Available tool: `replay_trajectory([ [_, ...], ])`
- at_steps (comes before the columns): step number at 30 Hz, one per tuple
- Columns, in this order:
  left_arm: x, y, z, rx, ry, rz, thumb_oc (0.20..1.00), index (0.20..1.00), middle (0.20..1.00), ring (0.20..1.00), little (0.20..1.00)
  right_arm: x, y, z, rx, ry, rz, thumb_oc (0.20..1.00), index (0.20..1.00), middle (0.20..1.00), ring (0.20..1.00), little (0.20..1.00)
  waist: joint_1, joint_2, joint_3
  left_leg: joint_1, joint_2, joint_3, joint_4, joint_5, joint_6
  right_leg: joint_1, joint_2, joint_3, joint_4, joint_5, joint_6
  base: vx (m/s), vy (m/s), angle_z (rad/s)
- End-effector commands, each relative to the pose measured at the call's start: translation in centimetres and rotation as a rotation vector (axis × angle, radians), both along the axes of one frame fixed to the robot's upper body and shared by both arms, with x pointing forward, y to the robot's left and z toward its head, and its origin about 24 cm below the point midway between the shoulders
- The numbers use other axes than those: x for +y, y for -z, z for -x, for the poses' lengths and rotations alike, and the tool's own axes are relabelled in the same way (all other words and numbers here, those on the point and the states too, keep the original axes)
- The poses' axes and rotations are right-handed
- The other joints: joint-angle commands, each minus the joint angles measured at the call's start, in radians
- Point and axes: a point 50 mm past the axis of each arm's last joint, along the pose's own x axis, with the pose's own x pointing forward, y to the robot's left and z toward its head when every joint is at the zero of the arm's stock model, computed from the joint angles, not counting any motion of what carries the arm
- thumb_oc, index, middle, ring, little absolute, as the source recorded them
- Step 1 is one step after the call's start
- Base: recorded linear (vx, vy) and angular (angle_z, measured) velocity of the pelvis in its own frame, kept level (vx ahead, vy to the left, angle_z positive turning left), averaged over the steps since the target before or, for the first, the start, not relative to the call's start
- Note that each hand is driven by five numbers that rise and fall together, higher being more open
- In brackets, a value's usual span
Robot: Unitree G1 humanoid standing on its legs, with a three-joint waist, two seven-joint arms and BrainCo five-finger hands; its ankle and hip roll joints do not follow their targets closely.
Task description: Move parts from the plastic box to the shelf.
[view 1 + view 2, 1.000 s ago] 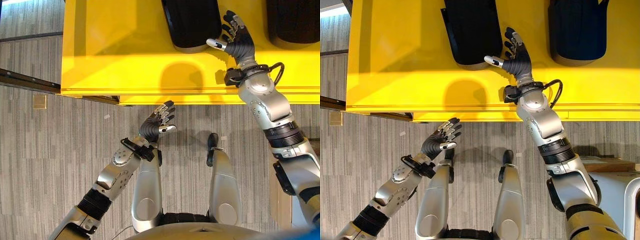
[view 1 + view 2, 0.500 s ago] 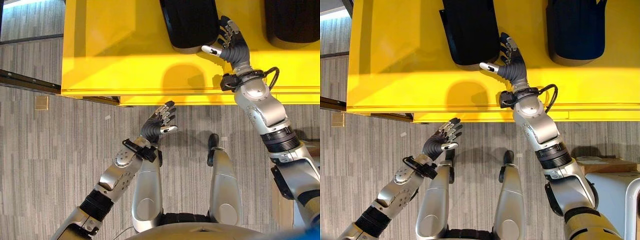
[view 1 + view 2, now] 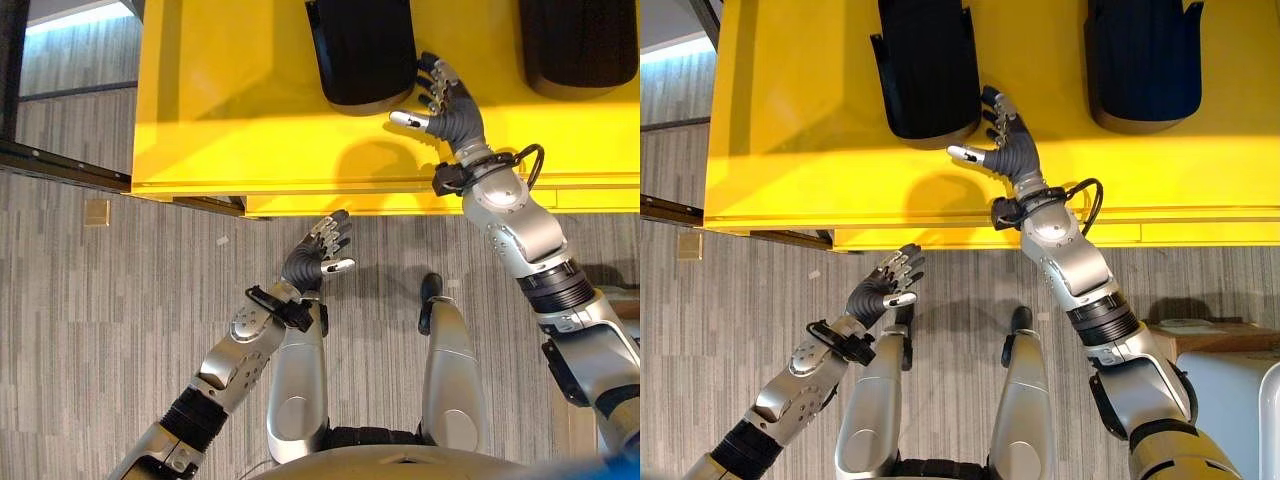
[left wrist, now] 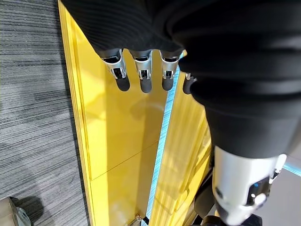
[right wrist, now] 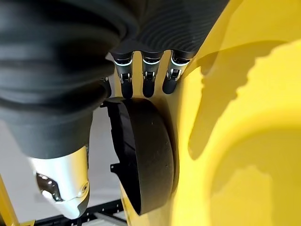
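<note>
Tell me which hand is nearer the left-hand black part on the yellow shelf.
Right. The right hand is up on the yellow shelf, fingers open, right beside the black part. The left hand hangs open over the floor, below the shelf's front edge.

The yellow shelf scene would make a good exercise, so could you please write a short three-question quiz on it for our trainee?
1. True or false: the right hand is beside the near end of a black part on the yellow shelf.
2. How many black parts stand on the shelf? A) one B) two C) four
3. Fill in: the left hand hangs with its fingers ____ over the grey floor.

Key: 1 true; 2 B; 3 open, holding nothing.
</note>
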Motion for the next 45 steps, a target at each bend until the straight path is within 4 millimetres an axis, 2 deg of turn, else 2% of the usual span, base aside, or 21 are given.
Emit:
replay_trajectory([
  [1,-0.8,-1.9,0.9,-0.112,0.043,0.050,1.000,1.000,1.000,1.000,1.000,3.0,4.7,1.0,0.174,-0.168,0.049,1.000,1.000,1.000,1.000,1.000,0.018,-0.001,-0.005,0.011,-0.007,0.116,0.094,-0.105,0.058,0.053,0.019,-0.042,-0.038,0.014,-0.028,0.00,0.000,0.00],
  [8,-0.7,-1.8,0.9,-0.113,0.038,0.052,1.000,1.000,1.000,1.000,1.000,3.4,4.9,1.2,0.166,-0.121,0.035,1.000,1.000,1.000,1.000,1.000,0.019,0.003,-0.005,0.011,-0.009,0.114,0.091,-0.103,0.058,0.052,0.018,-0.044,-0.035,0.014,-0.028,0.00,0.005,0.00],
  [9,-0.8,-1.8,0.9,-0.116,0.034,0.054,1.000,1.000,1.000,1.000,1.000,2.4,4.3,1.0,0.089,0.019,-0.034,1.000,1.000,1.000,1.000,1.000,0.016,0.004,-0.005,0.013,-0.009,0.117,0.087,-0.103,0.060,0.051,0.017,-0.043,-0.038,0.015,-0.029,0.00,0.000,0.00],
  [10,-0.8,-1.8,0.9,-0.116,0.033,0.055,1.000,1.000,1.000,1.000,1.000,2.3,4.3,0.9,0.086,0.026,-0.037,1.000,1.000,1.000,1.000,1.000,0.016,0.004,-0.005,0.013,-0.009,0.117,0.087,-0.103,0.060,0.051,0.018,-0.042,-0.038,0.015,-0.029,-0.02,0.034,0.01],
  [11,-0.8,-1.8,0.9,-0.116,0.023,0.061,1.000,1.000,1.000,1.000,1.000,1.5,3.7,0.8,0.030,0.078,-0.072,1.000,1.000,1.000,1.000,1.000,0.012,0.004,-0.005,0.009,-0.008,0.117,0.089,-0.105,0.061,0.047,0.019,-0.040,-0.035,0.015,-0.029,-0.09,0.016,0.01],
  [12,-0.8,-2.0,0.7,-0.127,0.017,0.064,1.000,1.000,1.000,1.000,1.000,1.1,3.1,0.8,-0.003,0.101,-0.089,1.000,1.000,1.000,1.000,1.000,0.011,0.004,-0.005,-0.013,-0.005,0.120,0.082,-0.079,0.066,0.024,0.022,-0.043,-0.042,0.040,-0.037,-0.09,0.020,0.02],
  [14,-0.8,-2.1,0.5,-0.129,-0.003,0.066,1.000,1.000,1.000,1.000,1.000,-0.2,1.6,1.1,-0.137,0.166,-0.117,1.000,1.000,1.000,1.000,1.000,0.001,0.001,-0.005,-0.012,-0.004,0.122,0.085,-0.083,0.067,0.023,0.025,-0.038,-0.037,0.037,-0.036,-0.04,0.025,0.01],
  [15,-0.9,-2.1,0.5,-0.132,-0.015,0.072,1.000,1.000,1.000,1.000,1.000,-0.9,0.4,1.8,-0.234,0.225,-0.135,1.000,1.000,1.000,1.000,1.000,-0.008,0.000,-0.005,-0.010,-0.004,0.123,0.085,-0.084,0.067,0.022,0.025,-0.036,-0.033,0.036,-0.035,-0.01,0.074,-0.01],
  [17,-1.2,-2.0,0.6,-0.127,-0.070,0.120,1.000,1.000,1.000,1.000,1.000,-3.8,-4.1,4.9,-0.501,0.408,-0.298,1.000,1.000,1.000,1.000,1.000,-0.047,0.006,-0.005,0.010,-0.005,0.136,0.076,-0.089,0.065,0.024,0.036,-0.010,-0.021,0.022,-0.045,-0.02,0.174,-0.10],
  [18,-1.2,-1.9,0.7,-0.119,-0.083,0.127,1.000,1.000,1.000,1.000,1.000,-4.5,-5.2,6.2,-0.570,0.390,-0.359,1.000,1.000,1.000,1.000,1.000,-0.060,0.007,-0.005,0.018,-0.004,0.141,0.075,-0.092,0.063,0.026,0.037,-0.003,-0.017,0.018,-0.047,-0.02,0.150,-0.31],
  [23,-0.7,-1.7,0.9,-0.116,-0.135,0.143,1.000,1.000,1.000,1.000,1.000,-3.6,-5.9,8.3,-0.639,0.274,-0.307,1.000,1.000,1.000,1.000,1.000,-0.077,0.006,-0.005,0.047,-0.003,0.149,0.059,-0.092,0.057,0.043,0.039,0.005,-0.032,0.021,-0.048,-0.03,0.035,-0.18],
  [27,0.2,-1.8,1.0,-0.139,-0.204,0.163,1.000,1.000,1.000,1.000,1.000,-2.1,-5.1,9.6,-0.634,0.146,-0.230,1.000,1.000,1.000,1.000,1.000,-0.087,0.002,-0.005,0.078,-0.003,0.153,0.036,-0.088,0.054,0.062,0.041,0.012,-0.048,0.024,-0.046,-0.06,0.054,-0.03],
  [30,1.2,-1.4,1.5,-0.132,-0.246,0.160,1.000,1.000,1.000,1.000,1.000,-1.5,-2.8,10.5,-0.545,0.051,-0.141,1.000,1.000,1.000,1.000,1.000,-0.095,-0.004,-0.005,0.123,0.000,0.159,0.001,-0.076,0.052,0.101,0.040,0.013,-0.093,0.040,-0.040,-0.09,0.095,-0.01],
  [31,1.3,-1.4,1.5,-0.132,-0.243,0.154,1.000,1.000,1.000,1.000,1.000,-1.5,-2.5,10.5,-0.533,0.035,-0.128,1.000,1.000,1.000,1.000,1.000,-0.095,-0.004,-0.005,0.126,0.001,0.161,-0.006,-0.071,0.052,0.104,0.042,0.014,-0.104,0.049,-0.039,-0.10,0.116,-0.03],
  [35,2.1,0.5,2.5,-0.061,-0.169,0.094,1.000,1.000,1.000,1.000,1.000,-4.1,1.3,11.4,-0.389,0.023,-0.002,1.000,1.000,1.000,1.000,1.000,-0.120,-0.026,-0.005,0.176,0.016,0.189,-0.037,-0.071,0.050,0.156,0.030,0.003,-0.197,0.092,-0.013,-0.11,0.163,-0.04],
  [37,2.3,1.1,3.0,-0.053,-0.133,0.011,1.000,1.000,1.000,1.000,1.000,-5.9,1.9,11.5,-0.361,0.057,0.036,1.000,1.000,1.000,1.000,1.000,-0.133,-0.040,-0.005,0.191,0.020,0.206,-0.043,-0.078,0.052,0.178,0.023,-0.001,-0.249,0.118,0.002,-0.12,0.166,-0.06],
  [38,2.3,1.2,3.1,-0.050,-0.130,0.003,1.000,1.000,1.000,1.000,1.000,-6.1,1.9,11.6,-0.361,0.062,0.041,1.000,1.000,1.000,1.000,1.000,-0.133,-0.041,-0.005,0.192,0.021,0.208,-0.044,-0.079,0.051,0.181,0.022,-0.002,-0.254,0.120,0.003,-0.12,0.174,-0.18],
  [41,2.6,2.8,3.4,0.014,-0.127,-0.152,1.000,1.000,1.000,1.000,1.000,-8.3,2.7,11.6,-0.281,0.154,0.055,1.000,1.000,1.000,1.000,1.000,-0.161,-0.064,-0.005,0.214,0.011,0.242,-0.041,-0.101,0.054,0.212,0.007,0.006,-0.340,0.174,0.037,-0.10,0.215,-0.26],
  [43,2.7,3.4,3.3,0.029,-0.119,-0.180,1.000,1.000,1.000,1.000,1.000,-9.6,3.6,11.8,-0.222,0.181,0.053,1.000,1.000,1.000,1.000,1.000,-0.192,-0.094,-0.009,0.245,-0.001,0.292,-0.038,-0.133,0.070,0.241,-0.014,0.022,-0.460,0.262,0.082,-0.02,0.265,-0.35],
  [44,2.8,3.6,3.5,0.035,-0.141,-0.179,1.000,1.000,1.000,1.000,1.000,-9.8,4.1,12.0,-0.202,0.161,0.051,1.000,1.000,1.000,1.000,1.000,-0.198,-0.105,-0.020,0.290,0.004,0.349,-0.051,-0.175,0.070,0.261,-0.040,-0.042,-0.536,0.318,0.131,0.02,0.256,-0.34],
  [45,2.8,3.6,3.6,0.038,-0.136,-0.182,1.000,1.000,1.000,1.000,1.000,-9.9,4.3,12.1,-0.200,0.154,0.055,1.000,1.000,1.000,1.000,1.000,-0.196,-0.108,-0.021,0.302,0.007,0.368,-0.054,-0.182,0.071,0.266,-0.045,-0.061,-0.549,0.331,0.138,-0.02,0.262,-1.03],
])
